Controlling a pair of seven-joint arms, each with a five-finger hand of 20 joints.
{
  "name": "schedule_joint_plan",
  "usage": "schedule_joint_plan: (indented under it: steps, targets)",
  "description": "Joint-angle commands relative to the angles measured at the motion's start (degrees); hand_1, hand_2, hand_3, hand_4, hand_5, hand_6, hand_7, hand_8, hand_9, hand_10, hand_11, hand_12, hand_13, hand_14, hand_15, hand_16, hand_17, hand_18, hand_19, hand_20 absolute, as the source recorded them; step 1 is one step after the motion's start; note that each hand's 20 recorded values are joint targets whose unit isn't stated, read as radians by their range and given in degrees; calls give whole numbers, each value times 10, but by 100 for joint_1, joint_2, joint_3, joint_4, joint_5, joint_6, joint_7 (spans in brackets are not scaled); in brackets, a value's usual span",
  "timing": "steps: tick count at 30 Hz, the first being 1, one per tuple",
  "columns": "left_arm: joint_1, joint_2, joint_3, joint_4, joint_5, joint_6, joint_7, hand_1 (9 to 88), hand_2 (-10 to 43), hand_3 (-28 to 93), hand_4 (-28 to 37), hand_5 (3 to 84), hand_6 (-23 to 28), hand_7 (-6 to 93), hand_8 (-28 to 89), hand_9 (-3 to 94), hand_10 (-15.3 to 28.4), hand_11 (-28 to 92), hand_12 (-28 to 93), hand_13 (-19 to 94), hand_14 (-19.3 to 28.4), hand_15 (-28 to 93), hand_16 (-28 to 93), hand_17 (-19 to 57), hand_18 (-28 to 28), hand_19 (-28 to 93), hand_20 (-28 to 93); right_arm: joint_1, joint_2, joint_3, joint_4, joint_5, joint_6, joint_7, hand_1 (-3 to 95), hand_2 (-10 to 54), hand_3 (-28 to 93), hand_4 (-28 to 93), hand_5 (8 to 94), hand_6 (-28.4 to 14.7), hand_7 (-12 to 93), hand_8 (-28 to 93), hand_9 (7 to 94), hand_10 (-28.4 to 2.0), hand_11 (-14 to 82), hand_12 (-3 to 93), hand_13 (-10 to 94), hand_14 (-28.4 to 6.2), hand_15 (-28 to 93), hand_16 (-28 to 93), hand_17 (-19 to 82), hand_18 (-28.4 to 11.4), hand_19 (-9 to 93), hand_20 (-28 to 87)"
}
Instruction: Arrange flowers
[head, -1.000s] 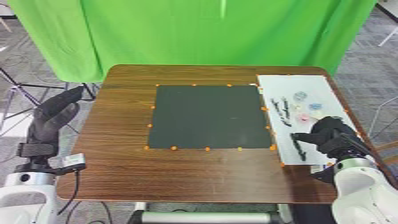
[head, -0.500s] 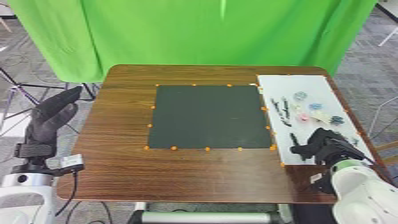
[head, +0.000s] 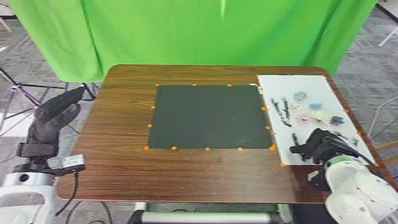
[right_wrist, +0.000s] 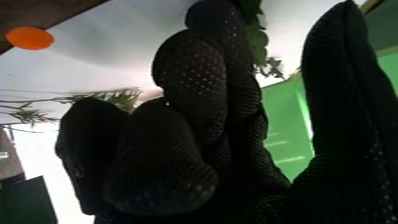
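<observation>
Displays a blue flower (head: 315, 106) and a pink flower (head: 304, 118) on the white board (head: 289, 82). Holds the left hand (head: 55, 111) loosely extended, the right hand (head: 323, 147) at the board's near end; cannot tell whether gripping.

Left arm (head: 25, 194), seven o'clock: white shell, black strap (head: 36, 150), black cable (head: 76, 185). Right arm (head: 360, 189), five o'clock: white, green wrist ring (head: 343, 162). Black fabric gloves (head: 53, 115).

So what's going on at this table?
The robot's right hand is low over the near part of the white board, by the stems; whether it grips one is unclear. A blue flower and a pink flower lie farther up the board. The left hand is beyond the table's left edge.
</observation>
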Motion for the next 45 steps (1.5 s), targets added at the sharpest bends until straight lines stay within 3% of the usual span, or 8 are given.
schedule_joint_plan:
  steps: [1,8,10,13,18,30,38,45]
  targets:
    - [79,-25,-8,-48,14,-34,-50,202,38,611,-283,386,28,126,-78,351,125,127,77,277,156,62,-6,30,72,21,105,126,-20,-117,231,159,-195,209,360,-95,561,-145,798,-11,358,-12,899,-111,435,340,937,-20,658,257,665,-146,932,561]
    - [118,-43,-8,-72,-4,0,-58,203,38,611,-283,384,27,128,-78,349,124,125,78,277,156,62,-5,30,73,21,104,121,-84,-40,272,528,-229,348,544,-95,370,-34,796,-5,273,335,894,-107,429,340,937,-16,650,251,673,-129,932,520]
    - [137,-59,-20,-77,-1,-7,-61,203,38,612,-283,384,27,128,-78,348,124,124,78,276,156,62,-5,29,73,22,105,128,-92,-33,277,577,-232,383,749,-95,-120,324,795,-5,265,354,892,-108,426,342,937,-16,643,253,676,-125,932,508]
    - [175,-62,-33,-90,-16,-4,-65,203,38,612,-283,383,27,129,-79,347,124,124,79,277,157,62,-5,29,74,23,105,111,-95,13,280,758,-158,423,834,-95,-261,472,785,-7,261,359,886,-108,424,342,937,-14,627,254,678,-117,932,484]
    - [195,-101,-45,-109,-5,-38,-108,204,38,611,-283,381,27,128,-78,347,123,124,80,277,157,62,-4,29,74,23,105,45,-142,126,293,991,-257,493,588,-95,477,43,775,-14,258,368,882,-108,423,344,937,-15,622,256,679,-115,932,473]
    - [260,-122,-66,-128,-249,7,-85,205,39,611,-283,379,27,127,-78,344,123,123,80,276,158,61,-3,29,75,23,103,-162,-78,401,138,1386,764,215,560,-95,571,34,759,-25,291,390,879,-103,459,359,937,1,664,243,698,-113,932,488]
    - [197,474,-342,18,-610,0,-89,208,39,608,-283,379,27,128,-78,343,124,123,80,276,159,61,-3,29,76,23,103,245,171,306,-311,1597,1099,-87,555,-95,577,54,759,-28,319,375,884,-100,481,344,937,7,691,219,713,-111,932,506]
    - [-91,1259,-527,548,-1414,233,-46,207,40,609,-283,384,27,131,-78,348,123,125,80,276,156,60,-4,30,79,25,104,2004,96,-1028,-181,1543,1148,-431,550,-95,586,59,760,-26,334,356,888,-100,482,336,937,7,694,212,717,-108,932,506]
